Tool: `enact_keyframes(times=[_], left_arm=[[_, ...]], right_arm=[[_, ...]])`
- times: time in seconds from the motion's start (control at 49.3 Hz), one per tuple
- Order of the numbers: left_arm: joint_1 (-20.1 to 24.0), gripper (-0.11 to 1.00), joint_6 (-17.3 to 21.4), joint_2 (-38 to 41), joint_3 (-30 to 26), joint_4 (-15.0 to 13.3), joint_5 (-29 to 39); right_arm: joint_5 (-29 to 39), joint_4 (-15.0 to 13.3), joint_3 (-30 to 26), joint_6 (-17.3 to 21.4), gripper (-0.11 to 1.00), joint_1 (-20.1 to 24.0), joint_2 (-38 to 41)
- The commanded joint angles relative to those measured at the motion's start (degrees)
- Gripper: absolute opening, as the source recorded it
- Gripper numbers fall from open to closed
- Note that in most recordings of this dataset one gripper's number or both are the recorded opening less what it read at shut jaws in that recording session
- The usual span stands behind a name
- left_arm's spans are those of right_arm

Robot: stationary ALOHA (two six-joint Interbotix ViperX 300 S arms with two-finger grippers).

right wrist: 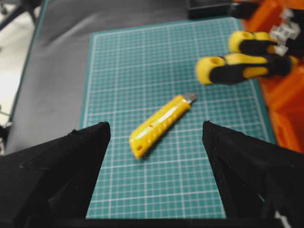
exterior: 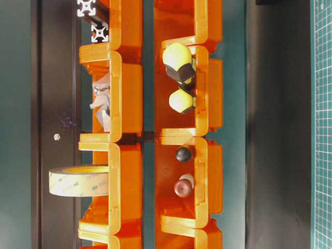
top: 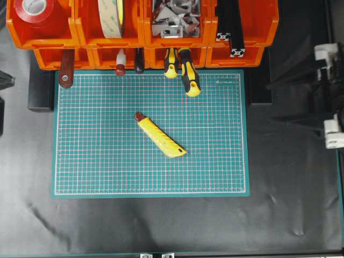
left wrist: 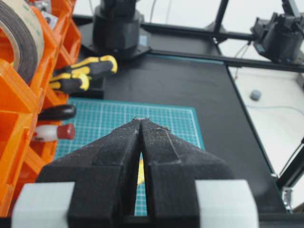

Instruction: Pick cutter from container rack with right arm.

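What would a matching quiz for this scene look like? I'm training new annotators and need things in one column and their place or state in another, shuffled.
Things:
1. cutter
2. left gripper
3. right gripper
4. red tape roll

Place or state:
A. fingers shut together
B. in an upper bin of the orange rack
C. lying flat on the green cutting mat
D. fingers spread wide, empty

Pairs: 1-C, 2-A, 3-D, 4-B
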State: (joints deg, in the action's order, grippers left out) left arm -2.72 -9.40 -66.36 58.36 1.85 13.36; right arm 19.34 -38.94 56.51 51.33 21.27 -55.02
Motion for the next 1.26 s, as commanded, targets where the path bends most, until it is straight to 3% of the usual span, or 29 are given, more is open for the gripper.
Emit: enact_keyframes(times=[0.0, 1.237], left_arm=[[-0.1, 0.01, -0.2, 0.7, -1.7, 0.2, -0.3], [-0.1, 0.01, -0.3, 0.1, -1.1, 0.2, -0.4]], right_arm=[[0.9, -0.2, -0.3, -0.1, 0.75, -0.3, -1.1], [0.9, -0.2, 2.4, 0.0, 0.76, -3.7, -4.4]])
